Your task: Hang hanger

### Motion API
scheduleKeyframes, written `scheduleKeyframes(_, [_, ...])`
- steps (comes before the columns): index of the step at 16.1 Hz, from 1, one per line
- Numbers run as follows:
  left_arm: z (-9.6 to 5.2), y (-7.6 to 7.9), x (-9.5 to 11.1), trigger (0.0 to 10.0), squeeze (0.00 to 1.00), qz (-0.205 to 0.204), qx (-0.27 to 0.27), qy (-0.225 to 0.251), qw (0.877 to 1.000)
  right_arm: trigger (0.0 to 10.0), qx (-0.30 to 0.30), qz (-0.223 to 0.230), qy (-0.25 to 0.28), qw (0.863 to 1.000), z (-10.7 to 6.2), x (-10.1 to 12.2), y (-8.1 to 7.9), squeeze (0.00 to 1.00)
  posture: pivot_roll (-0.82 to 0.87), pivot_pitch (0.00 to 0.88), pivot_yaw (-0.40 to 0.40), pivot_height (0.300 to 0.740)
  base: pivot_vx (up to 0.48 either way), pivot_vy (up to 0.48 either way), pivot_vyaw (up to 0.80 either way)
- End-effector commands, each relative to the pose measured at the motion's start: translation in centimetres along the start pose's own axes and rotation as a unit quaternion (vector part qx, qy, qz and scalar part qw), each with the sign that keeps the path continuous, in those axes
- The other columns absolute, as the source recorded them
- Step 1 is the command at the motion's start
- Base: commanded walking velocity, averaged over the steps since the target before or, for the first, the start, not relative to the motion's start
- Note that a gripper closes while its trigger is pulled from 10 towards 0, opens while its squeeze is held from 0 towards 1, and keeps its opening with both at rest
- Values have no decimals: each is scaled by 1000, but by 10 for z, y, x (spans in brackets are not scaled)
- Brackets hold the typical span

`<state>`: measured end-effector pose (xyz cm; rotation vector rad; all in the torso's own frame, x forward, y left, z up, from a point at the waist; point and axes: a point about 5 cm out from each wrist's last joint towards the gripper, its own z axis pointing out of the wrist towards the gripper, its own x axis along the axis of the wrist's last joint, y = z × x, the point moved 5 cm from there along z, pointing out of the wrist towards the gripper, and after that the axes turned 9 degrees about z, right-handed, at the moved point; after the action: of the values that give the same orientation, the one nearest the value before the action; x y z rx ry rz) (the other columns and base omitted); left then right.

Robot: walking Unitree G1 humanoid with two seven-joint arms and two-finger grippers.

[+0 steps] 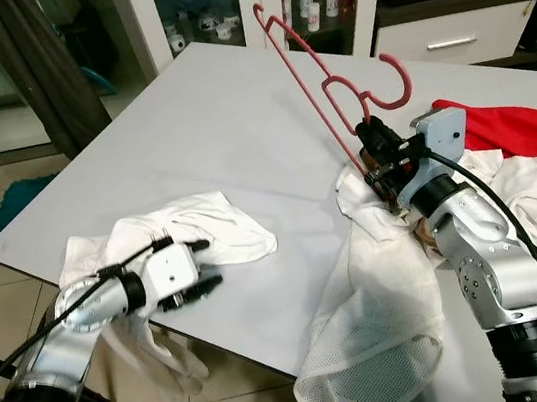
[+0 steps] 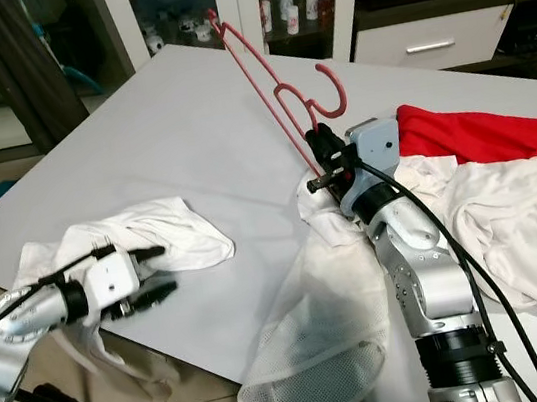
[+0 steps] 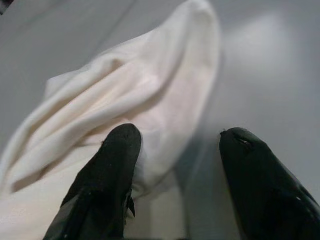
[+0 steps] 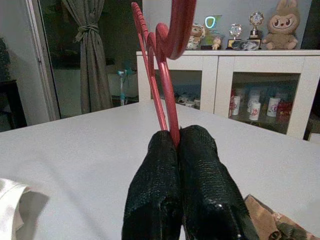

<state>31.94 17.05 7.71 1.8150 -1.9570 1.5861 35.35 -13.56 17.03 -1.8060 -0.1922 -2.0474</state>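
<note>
Left eye view, right arm: forearm raised from the near edge of the white table (image 1: 196, 121); right gripper (image 1: 374, 150) points up and away, clenched on the red hanger (image 1: 316, 78) near the base of its hook.
Left eye view, hanger: tilted above the table, hook toward the red cloth (image 1: 521, 128) at the right edge.
Left eye view, left arm: bent low at the near left corner; left gripper (image 1: 198, 267) hovers tilted over the edge of a white garment (image 1: 202, 226).
Right eye view, occlusion: a white mesh garment (image 2: 319, 335) hangs over the near edge, partly covered by the right arm; lower hanger end hidden.
Left wrist view: fingers (image 3: 107, 175) released, spread apart, one tip over the white garment.
Right wrist view: fingers (image 4: 200, 170) pressed together, hanger stem pinched between them; hanger top cut off.
</note>
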Motion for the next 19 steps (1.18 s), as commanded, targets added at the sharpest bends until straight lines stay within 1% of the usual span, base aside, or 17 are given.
scheduleKeyframes(1, [4, -2, -3, 10000, 0, 0, -1, -12, 1000, 10000, -21, 9, -36, 999, -6, -19, 8, 0, -14, 39, 82, 740, 0, 0, 0])
scheduleKeyframes(4, [6, -10, -6, 10000, 0, 2, 7, -19, 1000, 10000, -25, 10, -36, 999, -8, -20, 9, 0, -18, 40, 88, 740, 0, 0, 0])
scheduleKeyframes(5, [6, -10, -8, 10000, 0, 2, -1, -25, 1000, 10000, -27, 11, -36, 999, -9, -21, 9, 0, -20, 41, 91, 740, 0, 0, 0])
scheduleKeyframes(8, [4, 4, -19, 10000, 0, 10, -57, -49, 997, 10000, -30, 13, -37, 999, -9, -22, 9, 0, -21, 43, 93, 740, 0, 0, 0])
scheduleKeyframes(11, [5, 15, -23, 10000, 0, -5, -92, -55, 994, 10000, -32, 14, -38, 999, -9, -21, 10, 0, -20, 44, 92, 740, 0, 0, 0])
scheduleKeyframes(12, [6, 18, -21, 4667, 0, -14, -101, -47, 994, 10000, -32, 15, -37, 999, -9, -21, 9, 0, -21, 44, 91, 740, 0, 0, 0])
scheduleKeyframes(13, [8, 19, -17, 2549, 0, -14, -104, -38, 994, 10000, -33, 16, -37, 999, -9, -21, 9, 0, -22, 44, 90, 740, 0, 0, 0])
scheduleKeyframes(14, [10, 20, -12, 0, 0, -17, -108, -24, 994, 10000, -33, 16, -38, 999, -9, -21, 10, 0, -24, 44, 87, 740, 0, 0, 0])
scheduleKeyframes(19, [12, 22, -5, 0, 0, -18, -115, -2, 993, 10000, -34, 15, -38, 999, -9, -19, 12, 0, -26, 43, 83, 740, 0, 0, 0])
